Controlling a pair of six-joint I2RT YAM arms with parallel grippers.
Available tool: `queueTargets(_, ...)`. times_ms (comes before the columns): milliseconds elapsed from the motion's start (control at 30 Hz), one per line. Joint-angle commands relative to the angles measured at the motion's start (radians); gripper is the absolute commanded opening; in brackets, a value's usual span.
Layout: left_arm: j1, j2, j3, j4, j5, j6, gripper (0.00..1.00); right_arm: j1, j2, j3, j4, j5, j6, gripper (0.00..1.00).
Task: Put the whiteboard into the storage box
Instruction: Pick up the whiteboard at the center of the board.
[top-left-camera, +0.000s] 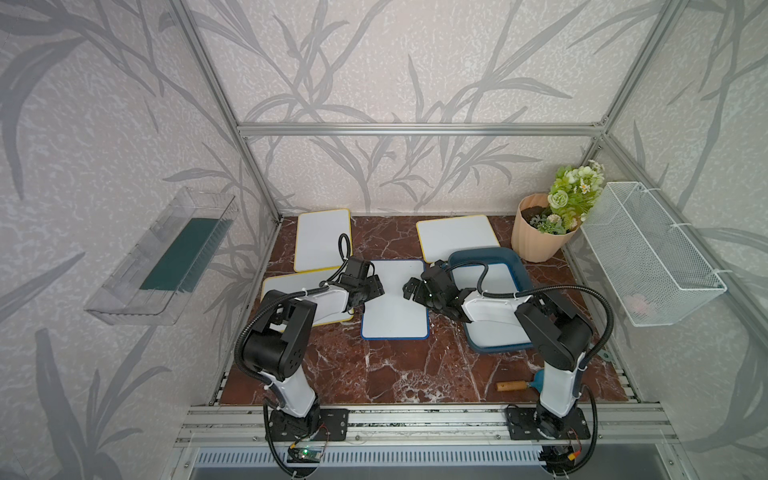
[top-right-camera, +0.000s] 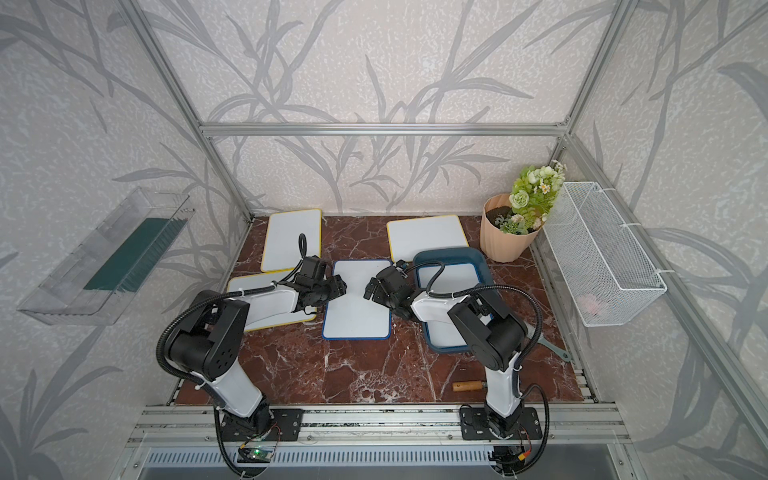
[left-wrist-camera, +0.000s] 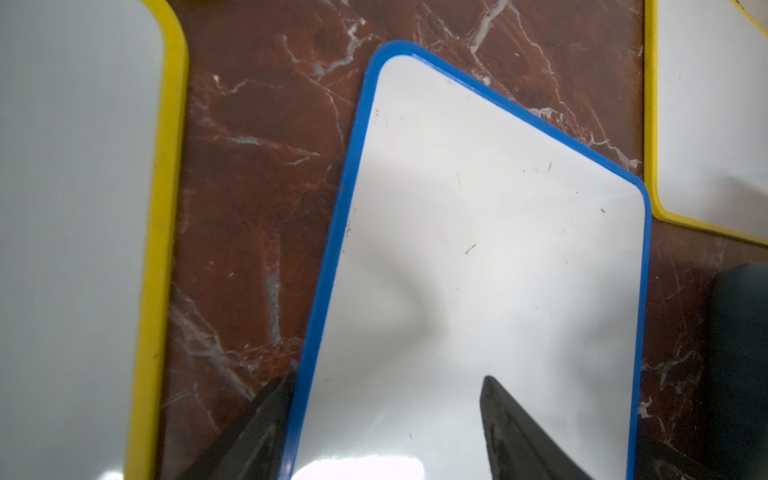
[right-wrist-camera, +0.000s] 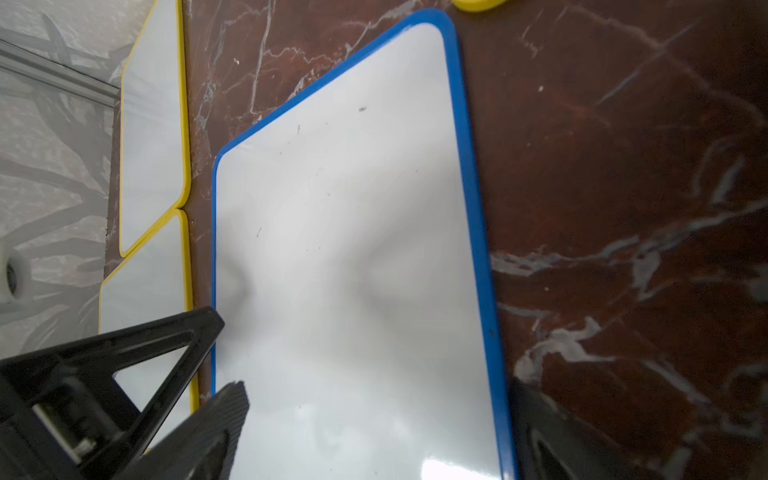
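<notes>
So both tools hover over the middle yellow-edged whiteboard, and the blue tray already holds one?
The colour is wrong: the middle whiteboard is blue-edged, as the left wrist view shows. The left tool and right tool do hover over it, and the blue tray holds one.

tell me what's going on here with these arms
Two robot arms are working on the blue-rimmed whiteboard lying on the table. The left gripper and right gripper, both open, are poised at its opposite sides; neither grips it yet. The storage box beside it already holds one board, and three yellow-rimmed boards lie nearby.
</notes>
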Motion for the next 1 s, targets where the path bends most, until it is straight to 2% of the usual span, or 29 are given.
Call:
queueTargets(0,-0.030,0.030,-0.047,-0.085,0.218,-0.035,0.72,0.048,0.030,-0.030,0.016,-0.245,0.067,1.00)
queueTargets(367,-0.025,0.005,-0.061,-0.066,0.233,-0.033,0.72,0.037,0.010,-0.073,0.160,-0.332,0.147,0.97)
queueTargets(967,-0.022,0.006,-0.078,-0.044,0.242,-0.047,0.71,0.004,-0.024,-0.185,0.448,-0.352,0.299,0.84)
